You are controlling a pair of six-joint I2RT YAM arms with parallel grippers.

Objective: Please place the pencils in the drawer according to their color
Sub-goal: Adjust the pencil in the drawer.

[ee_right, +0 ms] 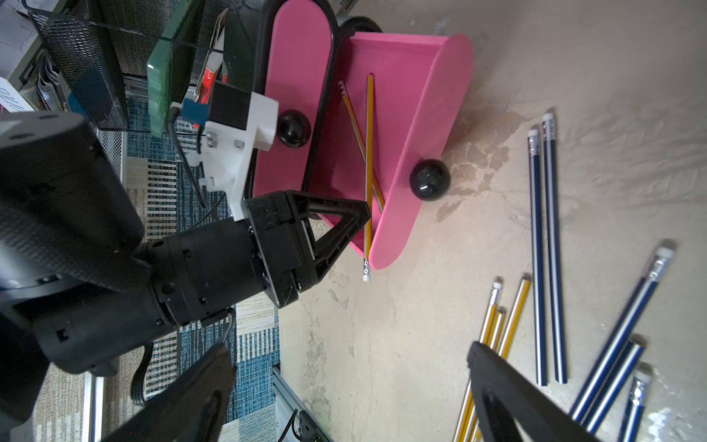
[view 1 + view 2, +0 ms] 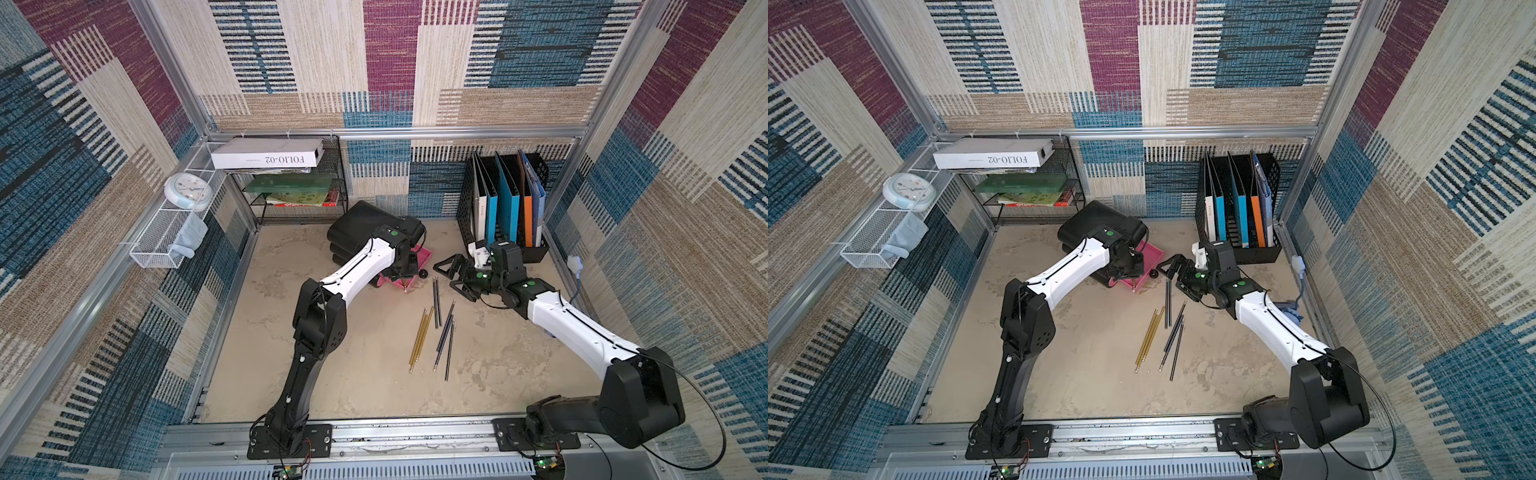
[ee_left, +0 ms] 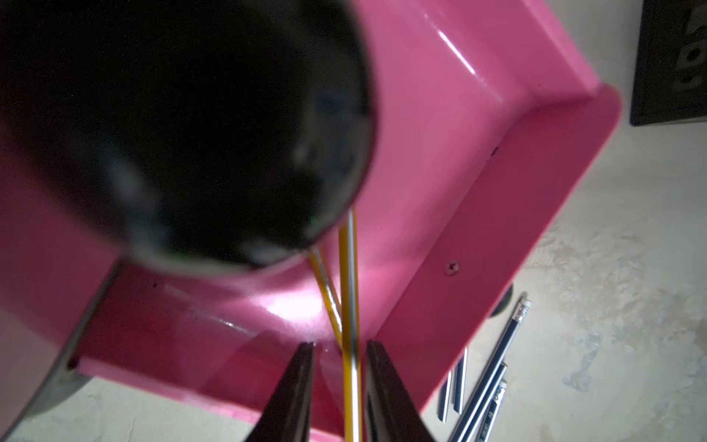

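The left end effector (image 3: 340, 346) stood at the near corner of the open pink drawer (image 1: 405, 69), at the far centre of the counter (image 2: 332, 374). Its jaws were narrowly apart with a yellow pencil (image 1: 369, 153) loose between them. A gap showed on one side, so this read as a grip still closing rather than a release. That pencil lay with its tip inside the drawer and its eraser end poking out over the drawer's edge, likely because it went in at a slant. It crossed a second yellow pencil (image 1: 352, 111) lying inside, which suggested this drawer was the one chosen for yellow. The right end effector (image 2: 443, 275) hung wide open and empty just right of the drawer, near the far ends of the navy pencils (image 2: 444, 332), probably poised to take one. The other yellow pencils (image 2: 420, 336) lay bunched on the counter just left of the navy ones, not yet sorted
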